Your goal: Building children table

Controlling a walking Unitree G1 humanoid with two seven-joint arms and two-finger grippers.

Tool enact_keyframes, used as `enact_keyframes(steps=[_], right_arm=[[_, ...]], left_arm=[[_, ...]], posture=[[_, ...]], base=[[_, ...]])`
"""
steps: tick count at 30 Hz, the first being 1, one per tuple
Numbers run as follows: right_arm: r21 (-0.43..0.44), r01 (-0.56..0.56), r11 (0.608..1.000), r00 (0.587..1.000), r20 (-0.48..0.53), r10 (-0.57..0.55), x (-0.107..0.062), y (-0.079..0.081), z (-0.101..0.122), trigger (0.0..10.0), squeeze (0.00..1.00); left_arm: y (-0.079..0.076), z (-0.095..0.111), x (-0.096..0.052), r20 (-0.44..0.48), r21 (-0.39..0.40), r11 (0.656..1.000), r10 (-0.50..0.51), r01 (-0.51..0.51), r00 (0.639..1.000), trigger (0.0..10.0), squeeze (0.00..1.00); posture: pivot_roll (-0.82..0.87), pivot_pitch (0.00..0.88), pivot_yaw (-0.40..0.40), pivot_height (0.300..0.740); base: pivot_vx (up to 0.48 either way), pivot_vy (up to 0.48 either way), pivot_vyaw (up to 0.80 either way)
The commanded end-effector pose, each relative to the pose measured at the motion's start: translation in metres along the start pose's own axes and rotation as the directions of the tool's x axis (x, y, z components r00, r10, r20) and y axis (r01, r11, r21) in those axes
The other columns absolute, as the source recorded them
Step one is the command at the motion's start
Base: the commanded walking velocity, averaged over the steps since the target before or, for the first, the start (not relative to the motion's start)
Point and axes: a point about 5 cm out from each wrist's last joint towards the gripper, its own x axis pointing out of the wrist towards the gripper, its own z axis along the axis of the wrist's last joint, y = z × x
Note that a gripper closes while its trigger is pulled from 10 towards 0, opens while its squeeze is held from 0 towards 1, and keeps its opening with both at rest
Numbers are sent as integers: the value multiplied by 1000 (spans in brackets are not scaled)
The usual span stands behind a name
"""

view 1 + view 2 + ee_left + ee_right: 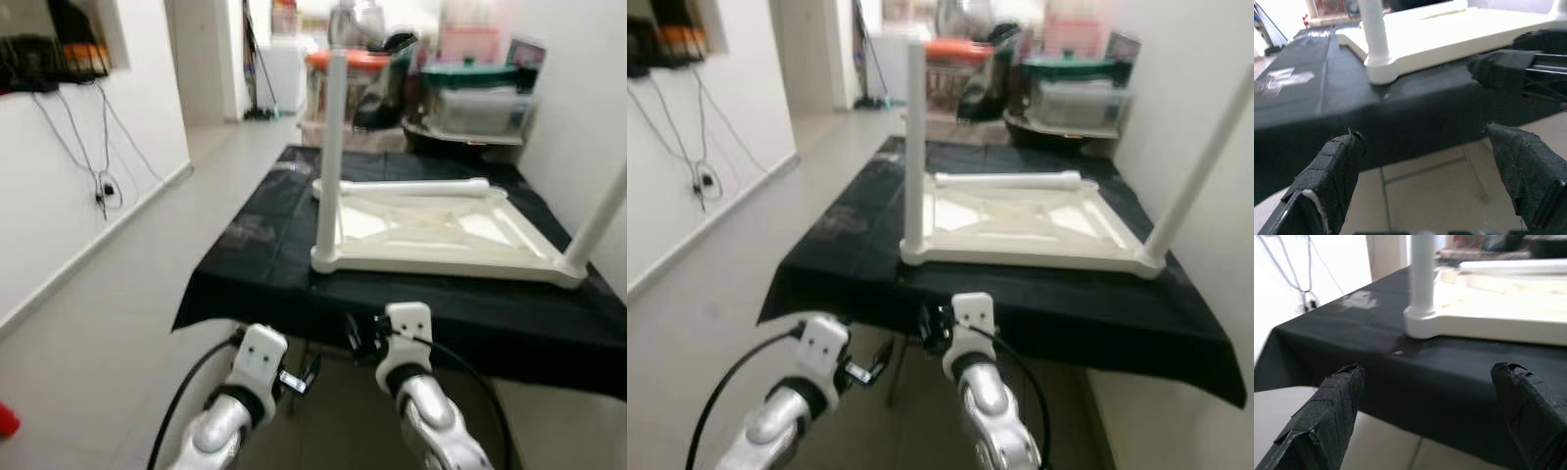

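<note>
A white children's table top lies upside down on a black-draped table. One white leg stands upright in its near left corner. A second leg rises from the near right corner. A loose leg lies across the far side. Both grippers hang low in front of the draped edge, below the white top. My left gripper is open with nothing between its fingers. My right gripper is also open and empty, facing the corner with the upright leg.
Plastic bins and an orange-lidded container crowd the space behind the table. A wall runs close along the right. A white wall with hanging cables stands left, with open tiled floor between it and the table.
</note>
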Motion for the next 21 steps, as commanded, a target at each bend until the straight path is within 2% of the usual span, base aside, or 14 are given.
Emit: enact_keyframes(steps=[1, 12, 18, 21], right_arm=[[-12, 7, 1000, 1000, -3, -7, -1, -4, -1, 10000, 0], [-37, -92, 995, 996, 8, 93, -3, 9, 1, 10000, 0], [-55, -118, 992, 993, 1, 118, -4, 13, 0, 10000, 0], [-57, -113, 992, 994, -3, 113, -4, 12, -1, 10000, 0]], left_arm=[[-4, 2, 3, 3, 2, 1000, -11, 11, 1000, 10000, 0], [-2, 2, 2, 8, 15, 1000, 14, -14, 1000, 10000, 0], [-1, 3, 1, 11, 22, 999, 38, -38, 999, 10000, 0], [1, 3, 1, 17, 23, 998, 51, -52, 999, 10000, 0]], posture=[[25, 0, -25, 740], [30, 0, -25, 740], [32, 0, -27, 740], [31, 0, -24, 740]], base=[[0, 0, 0], [0, 0, 0], [0, 0, 797], [0, 0, 460]])
